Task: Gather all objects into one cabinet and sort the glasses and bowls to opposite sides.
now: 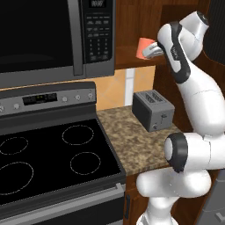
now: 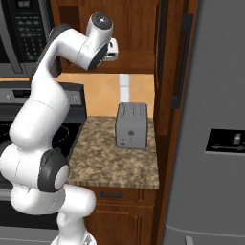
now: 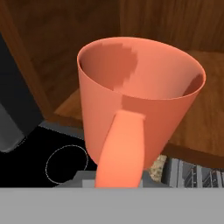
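Observation:
A coral-orange mug (image 1: 143,47) hangs at the front edge of the open cabinet's shelf (image 1: 132,60), just right of the microwave. My gripper (image 1: 154,51) reaches in from the right and is shut on the mug's loop handle (image 3: 120,151). In the hand view the mug (image 3: 140,98) is upright and empty, its handle runs down toward me and hides my fingertips, and the wooden shelf (image 3: 205,113) lies behind and beside it. From the right base view, my gripper (image 2: 113,50) sits at the cabinet (image 2: 139,28) opening, and my arm covers the mug.
A grey toaster (image 1: 153,110) stands on the speckled counter (image 1: 132,145) below the cabinet. The black microwave (image 1: 52,35) hangs left of it, over the stove (image 1: 52,154). A grey fridge (image 2: 215,119) rises on the right.

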{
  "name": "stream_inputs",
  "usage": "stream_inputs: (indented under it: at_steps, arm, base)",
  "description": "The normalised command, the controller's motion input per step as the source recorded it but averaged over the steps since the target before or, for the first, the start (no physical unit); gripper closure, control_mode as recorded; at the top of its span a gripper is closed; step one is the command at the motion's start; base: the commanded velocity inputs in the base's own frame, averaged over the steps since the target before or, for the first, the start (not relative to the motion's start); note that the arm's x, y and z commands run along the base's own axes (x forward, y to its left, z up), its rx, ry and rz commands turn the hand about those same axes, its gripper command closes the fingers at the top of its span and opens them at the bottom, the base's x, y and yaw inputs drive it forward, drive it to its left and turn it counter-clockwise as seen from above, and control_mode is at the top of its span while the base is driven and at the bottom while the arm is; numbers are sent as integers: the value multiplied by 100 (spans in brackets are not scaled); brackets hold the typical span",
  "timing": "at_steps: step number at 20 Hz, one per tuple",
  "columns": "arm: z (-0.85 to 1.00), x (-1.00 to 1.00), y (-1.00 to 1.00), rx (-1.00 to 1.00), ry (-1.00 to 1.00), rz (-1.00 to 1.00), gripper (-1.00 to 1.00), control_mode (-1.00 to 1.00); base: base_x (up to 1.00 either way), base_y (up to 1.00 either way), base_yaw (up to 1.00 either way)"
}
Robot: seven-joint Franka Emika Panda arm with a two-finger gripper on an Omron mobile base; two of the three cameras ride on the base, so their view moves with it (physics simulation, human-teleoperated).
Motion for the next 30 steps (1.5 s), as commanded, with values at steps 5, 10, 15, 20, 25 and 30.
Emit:
stream_inputs:
  at_steps: [5, 10, 15, 20, 25, 30]
  arm:
    - [0, -100, 22, -4, 0, -16, 100, -100]
    - [0, -100, 14, -3, 0, -18, 100, -100]
    - [4, -96, -2, 0, 1, -7, 100, -100]
    - [0, -81, 0, -2, 0, 0, 100, -100]
    - [0, -14, 0, 0, 1, 0, 100, -100]
    - [1, -92, 0, -2, 0, 0, 100, -100]
  base:
    - [0, 0, 0]
    - [0, 0, 0]
    - [0, 0, 0]
    - [0, 0, 0]
    - [0, 0, 0]
    - [0, 0, 0]
